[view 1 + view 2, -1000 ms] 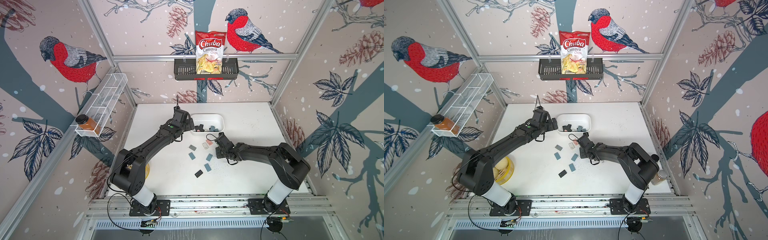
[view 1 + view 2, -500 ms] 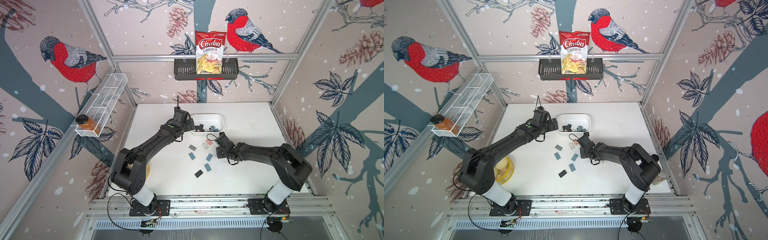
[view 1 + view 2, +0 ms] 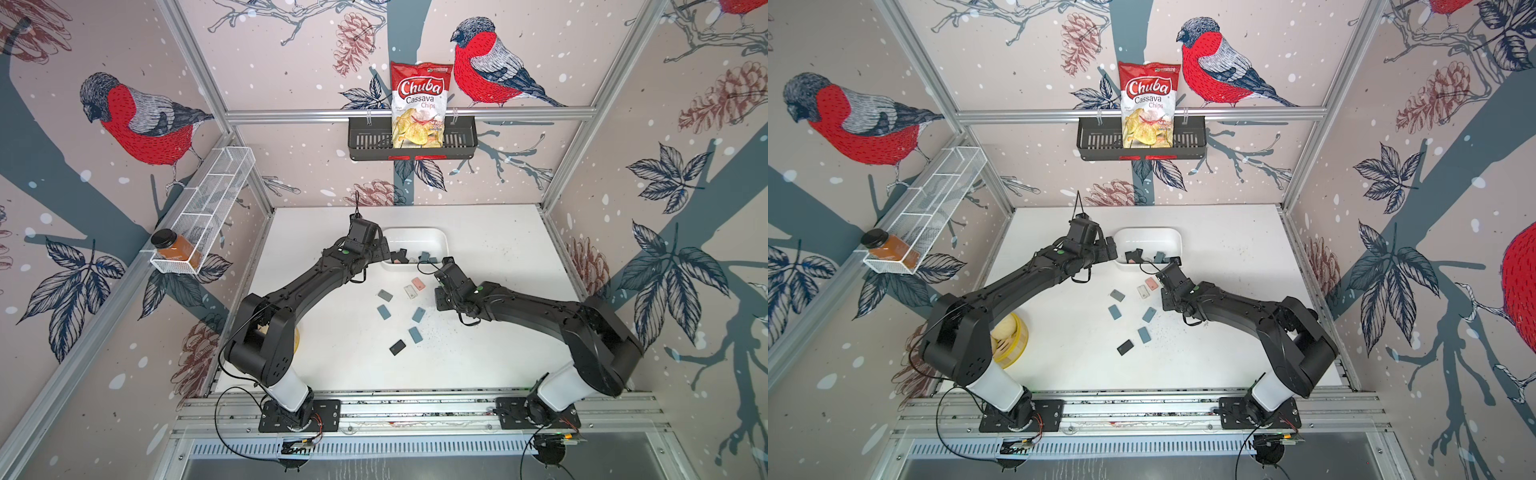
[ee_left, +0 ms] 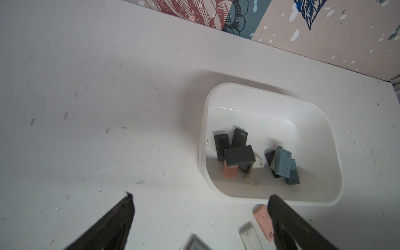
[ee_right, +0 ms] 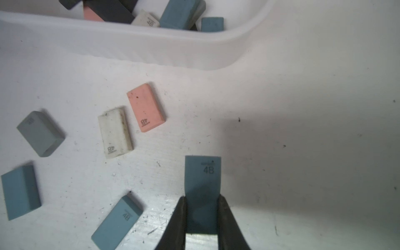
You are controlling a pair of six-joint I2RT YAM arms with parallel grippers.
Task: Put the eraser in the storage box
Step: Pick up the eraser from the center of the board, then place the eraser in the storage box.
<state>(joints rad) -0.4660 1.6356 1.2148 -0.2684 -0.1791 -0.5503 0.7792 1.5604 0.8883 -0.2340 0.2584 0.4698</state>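
Note:
My right gripper (image 5: 202,198) is shut on a blue eraser (image 5: 203,177) marked 4B, held just above the table a short way from the near wall of the storage box (image 5: 129,43). The storage box (image 3: 415,230) is a white tub at the back of the table with several erasers lying inside (image 4: 239,155). In both top views the right gripper (image 3: 446,264) (image 3: 1173,262) sits by the box's near right corner. My left gripper (image 4: 200,198) stands open and empty by the box's left end (image 3: 384,249). A pink eraser (image 4: 263,223) lies on the table in front of the box.
Loose erasers lie on the table in front of the box: pink (image 5: 146,107), white (image 5: 114,132), grey (image 5: 40,133), two blue (image 5: 20,191) (image 5: 116,223), a third blue (image 3: 414,334) and a black one (image 3: 397,347). A yellow bamboo steamer (image 3: 1009,340) sits by the left arm's base.

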